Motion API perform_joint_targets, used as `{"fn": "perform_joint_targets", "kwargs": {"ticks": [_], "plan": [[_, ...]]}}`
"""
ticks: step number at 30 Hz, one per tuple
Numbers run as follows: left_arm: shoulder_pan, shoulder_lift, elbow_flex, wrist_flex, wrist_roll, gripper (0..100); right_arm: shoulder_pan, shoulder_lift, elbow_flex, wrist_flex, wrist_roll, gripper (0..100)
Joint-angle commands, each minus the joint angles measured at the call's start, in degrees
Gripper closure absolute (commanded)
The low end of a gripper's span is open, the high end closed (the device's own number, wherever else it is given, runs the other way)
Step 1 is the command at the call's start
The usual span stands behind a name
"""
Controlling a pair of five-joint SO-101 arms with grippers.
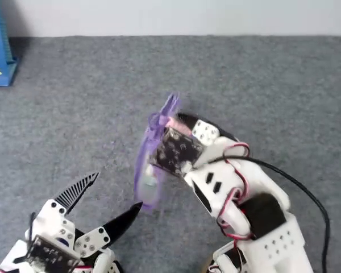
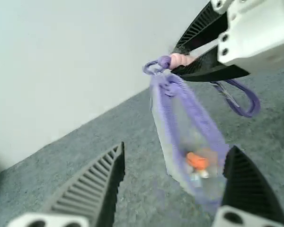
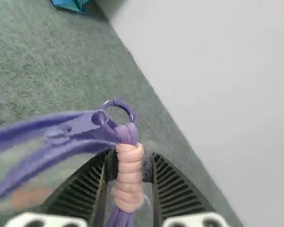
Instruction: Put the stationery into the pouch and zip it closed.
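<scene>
Purple pouch, one, hangs clamped in right claw; left claw gapes open.

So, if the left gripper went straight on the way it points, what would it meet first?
Probably the pouch, hanging from the right gripper ahead of the open left gripper, though depth is unclear.
</scene>
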Motion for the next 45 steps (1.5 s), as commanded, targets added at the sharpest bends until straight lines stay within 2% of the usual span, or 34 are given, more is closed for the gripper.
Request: {"fn": "perform_joint_targets", "kwargs": {"ticks": [1,7,16,21,30,39,45], "plan": [[0.09,-0.53,-0.13,0.26,0.62,68,0.75,1.19,-0.44,-3.47,-1.76,99.1],[-0.26,-0.53,1.01,0.62,0.53,68,3.03,3.65,-0.53,-6.29,-2.37,99.1],[-0.26,-0.53,8.13,-2.20,0.62,68,10.51,8.13,-0.62,-11.03,-9.67,99.1],[-0.35,-0.53,14.29,-7.91,1.05,68,10.59,6.02,-2.64,-4.00,-10.64,99.1],[-0.44,-0.53,21.85,-19.34,8.00,68,10.51,0.66,-8.70,6.29,-10.29,99.1],[-12.40,-0.44,28.00,-33.41,10.37,68,10.59,-4.09,-8.62,6.46,-10.20,99.1],[-14.15,-0.44,29.58,-35.52,10.55,68,7.43,-6.73,-8.53,6.73,-9.93,99.1]]}}
